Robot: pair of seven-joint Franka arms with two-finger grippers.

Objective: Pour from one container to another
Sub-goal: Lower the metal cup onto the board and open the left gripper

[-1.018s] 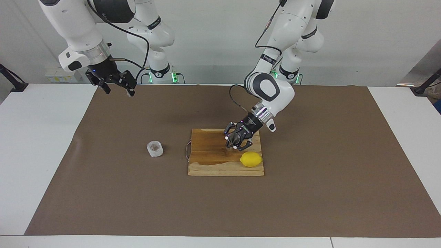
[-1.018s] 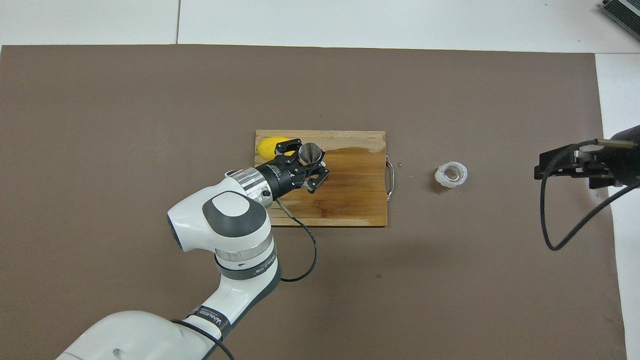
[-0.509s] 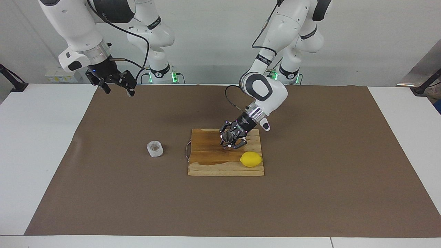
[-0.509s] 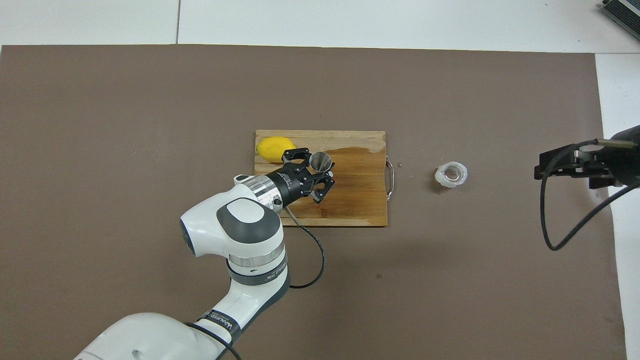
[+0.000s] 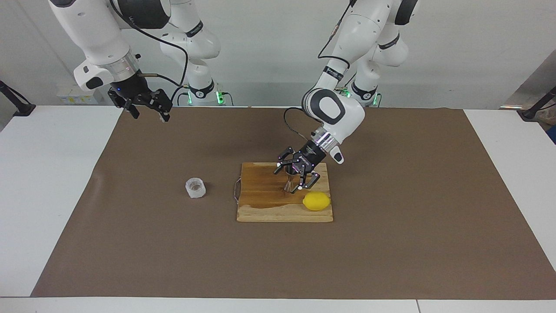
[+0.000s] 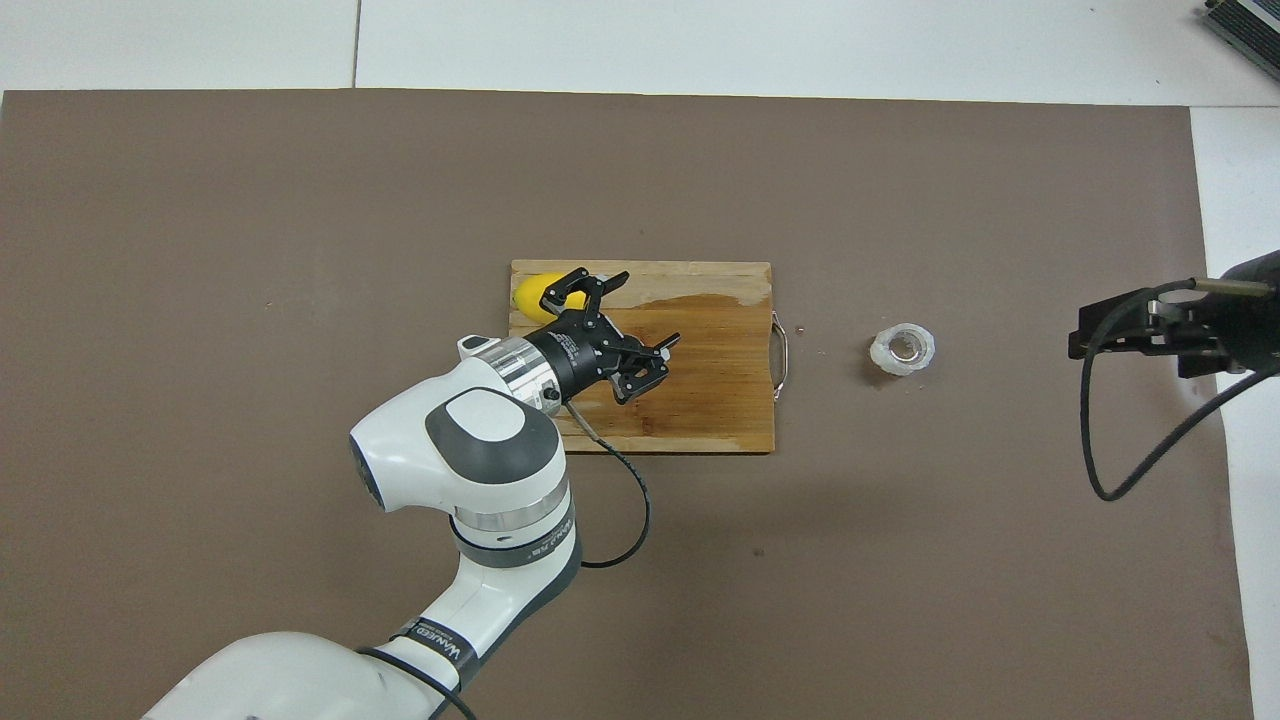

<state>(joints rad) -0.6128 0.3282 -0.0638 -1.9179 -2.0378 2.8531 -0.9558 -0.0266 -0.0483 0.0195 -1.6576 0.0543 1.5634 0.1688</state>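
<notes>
The steel jigger [image 5: 288, 181] stands upright on the wooden cutting board [image 5: 260, 208], between the spread fingers of my left gripper [image 5: 289, 178]. That gripper is open and low over the board; its fingers do not hold the jigger. In the overhead view the left gripper [image 6: 646, 311] covers the jigger. The translucent whitish cup [image 5: 195, 188] stands on the brown mat beside the board, toward the right arm's end; it also shows in the overhead view [image 6: 903, 349]. My right gripper [image 5: 150, 116] is open and empty, raised over the mat's edge near its base, where the arm waits.
A yellow lemon [image 5: 316, 201] lies on the board's corner right beside the left gripper, also seen in the overhead view [image 6: 532, 293]. The board [image 6: 720, 400] has a wet dark patch and a metal handle [image 6: 781, 355] facing the cup.
My left gripper, which held the jigger tilted above the board, has set it upright on the board and opened its fingers. The right arm has not moved.
</notes>
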